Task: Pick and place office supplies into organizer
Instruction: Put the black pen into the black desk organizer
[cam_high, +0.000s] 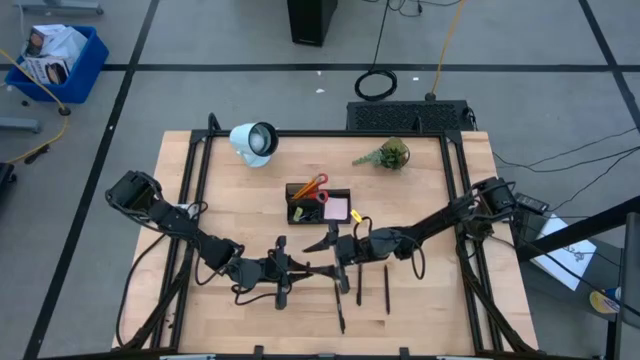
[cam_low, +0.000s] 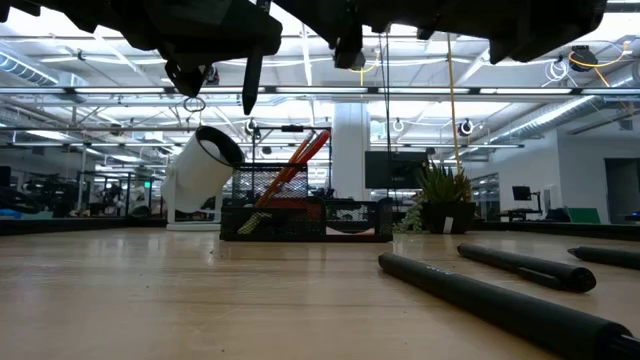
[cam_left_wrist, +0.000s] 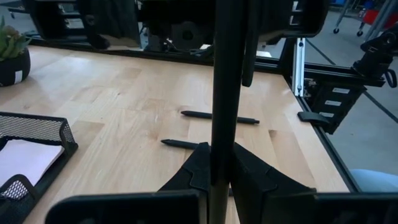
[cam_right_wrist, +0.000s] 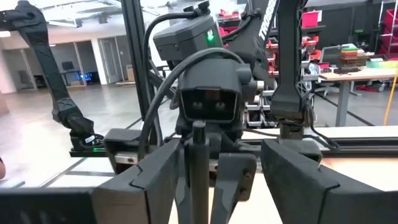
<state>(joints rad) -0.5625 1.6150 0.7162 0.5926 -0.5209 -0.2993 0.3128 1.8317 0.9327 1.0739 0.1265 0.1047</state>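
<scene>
High view: the left gripper (cam_high: 300, 268), below the organizer (cam_high: 318, 203), has its fingers pressed onto a slim matte black pen (cam_left_wrist: 222, 93) (held lengthwise to its wrist camera). The right gripper (cam_high: 322, 243), just below the organizer, stands spread around that pen's far end without clamping it. Three more smooth cylindrical black pens (cam_high: 387, 283) lie on the pale wood table (cam_high: 230, 200) below the organizer, a rectangular black mesh tray holding red-handled scissors (cam_high: 310, 186) and a pink square sticky-note pad (cam_high: 336, 209).

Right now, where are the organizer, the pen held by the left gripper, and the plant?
organizer (cam_high: 318, 213): high view, front rim of the black tray.
pen (cam_left_wrist: 222, 93): left wrist view, mid-shaft, above the left gripper (cam_left_wrist: 219, 167) shut on it.
plant (cam_high: 390, 154): high view, the green leaves.
</scene>
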